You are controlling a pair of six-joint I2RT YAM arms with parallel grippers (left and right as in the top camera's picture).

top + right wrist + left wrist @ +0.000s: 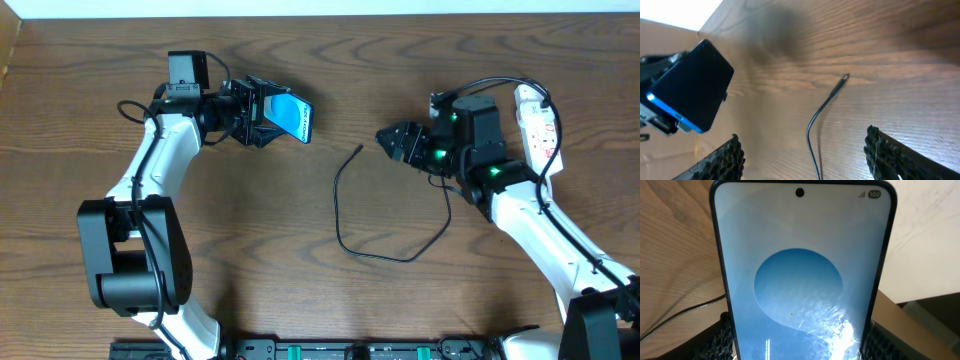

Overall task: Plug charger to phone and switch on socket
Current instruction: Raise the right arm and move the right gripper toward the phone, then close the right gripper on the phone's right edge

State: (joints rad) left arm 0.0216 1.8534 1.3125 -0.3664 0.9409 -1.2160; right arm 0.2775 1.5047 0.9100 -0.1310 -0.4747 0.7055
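My left gripper [265,112] is shut on the phone [292,116] and holds it raised above the table at the back left, blue screen facing up. In the left wrist view the phone [800,280] fills the frame, its lower edges between the black pads [720,337]. The charger cable [345,205] lies in a loop mid-table, its small plug [359,148] pointing toward the back of the table. My right gripper [390,140] stands open just right of that plug. From the right wrist, the plug [845,76] lies ahead between the spread fingers [880,150], and the phone's dark back [695,92] is at left. The socket [537,125] lies far right.
The white back edge of the table [320,8] runs along the top. The right arm's body [520,210] crosses over the cable's far end beside the socket. The left arm's base [130,255] stands at the front left.
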